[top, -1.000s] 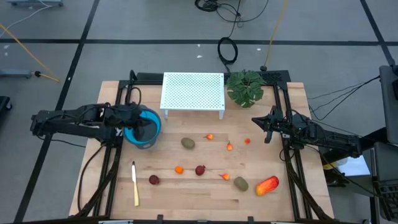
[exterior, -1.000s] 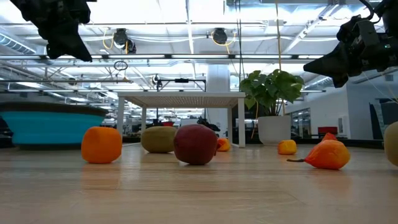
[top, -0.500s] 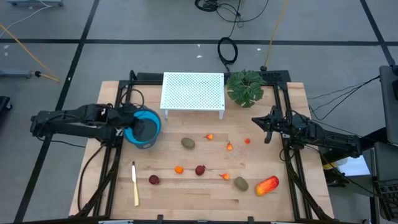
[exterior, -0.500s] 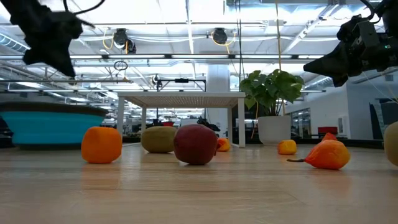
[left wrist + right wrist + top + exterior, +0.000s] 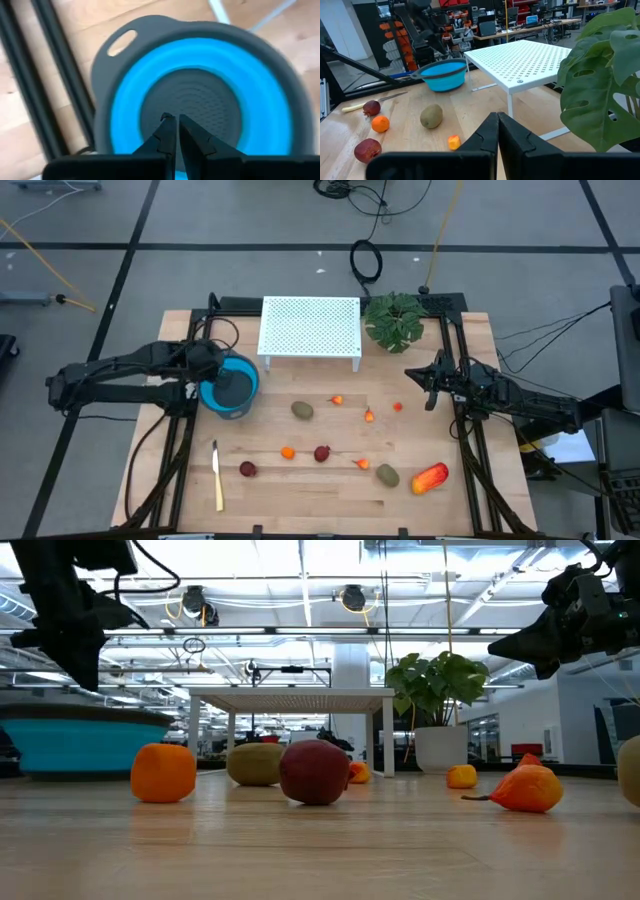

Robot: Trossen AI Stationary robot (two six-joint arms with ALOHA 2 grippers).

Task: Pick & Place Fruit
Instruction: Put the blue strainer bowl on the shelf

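Left fingers (image 5: 172, 125) closed, empty, over bowl (image 5: 120, 95).

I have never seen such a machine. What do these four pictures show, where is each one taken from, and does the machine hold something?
It is a robot with two dark arms at a wooden table. One picture looks straight down, one looks level across the table, and one camera sits on each wrist. The left gripper hangs over a blue bowl, which looks empty. The right gripper waits above the table's right side near a green plant. Both are shut and hold nothing. On the table lie the fruit pieces: a red-orange oblong one, two olive ovals, dark red balls and tiny orange ones. There is also a white perforated stand and a cream knife.
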